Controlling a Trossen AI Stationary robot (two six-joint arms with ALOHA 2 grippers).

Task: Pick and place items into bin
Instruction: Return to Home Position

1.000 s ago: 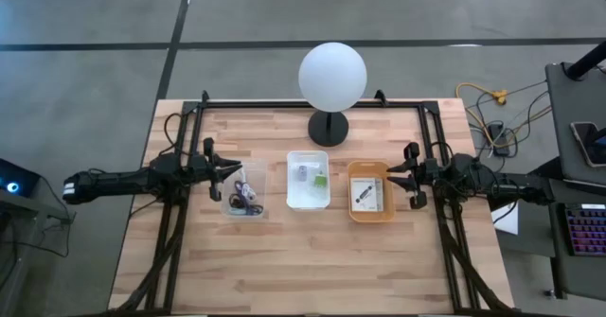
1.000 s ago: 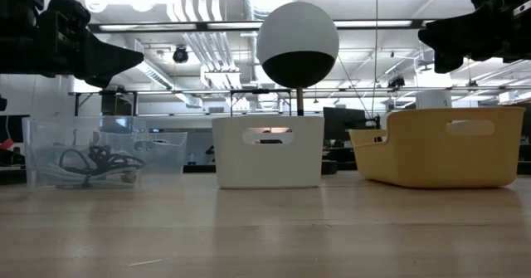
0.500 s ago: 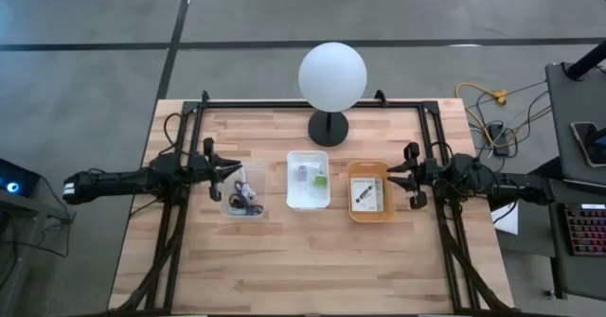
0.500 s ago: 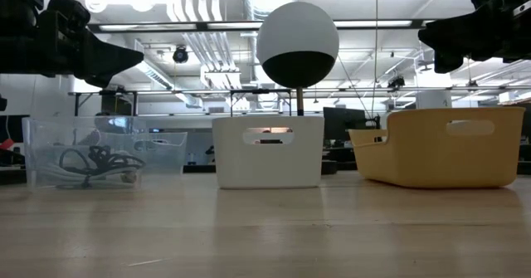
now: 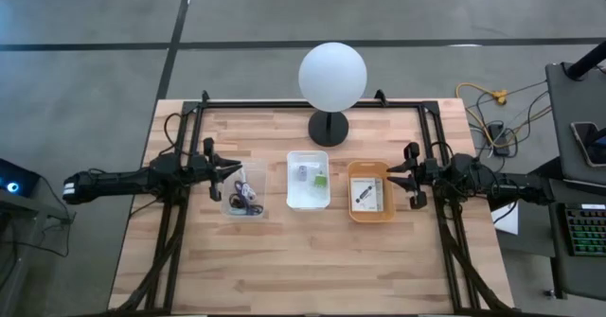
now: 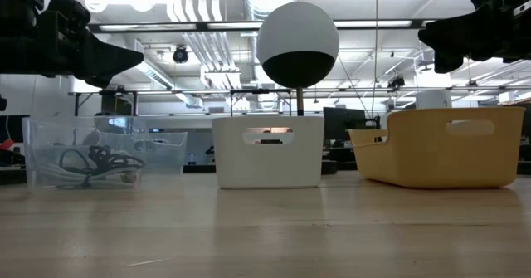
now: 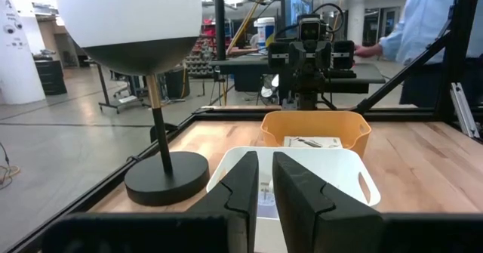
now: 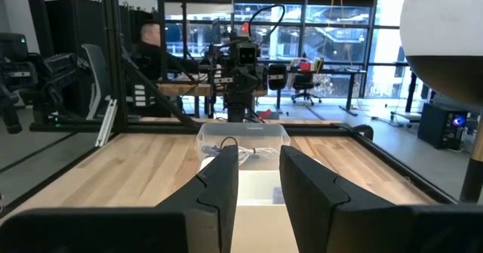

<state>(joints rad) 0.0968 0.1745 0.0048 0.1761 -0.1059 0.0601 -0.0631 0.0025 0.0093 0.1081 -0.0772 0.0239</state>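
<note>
Three bins stand in a row mid-table. The clear bin (image 5: pixel 233 202) (image 6: pixel 158 149) holds tangled thin cables (image 5: pixel 246 198) (image 6: pixel 93 160). The white bin (image 5: pixel 292 192) (image 6: pixel 267 163) holds a grey-blue adapter (image 5: pixel 301 172) and a green bit (image 5: pixel 321 178). The orange bin (image 5: pixel 352 196) (image 6: pixel 448 149) holds a flat white printed packet (image 5: pixel 369 192) (image 7: pixel 311 141). My left gripper (image 5: pixel 234 173) (image 7: pixel 266 181) hovers above the clear bin's left side, open by a narrow gap. My right gripper (image 5: pixel 393 180) (image 8: pixel 259 174) hovers just right of the orange bin, open. Both point level toward the white bin.
A lamp with a white globe (image 5: pixel 332 79) (image 6: pixel 297 44) stands on a black round base (image 5: pixel 328 128) behind the white bin. A black frame rail (image 5: pixel 312 103) runs along the far edge. People show beyond the table (image 7: pixel 423 26) (image 8: pixel 155 38). Bare wood lies nearer than the bins.
</note>
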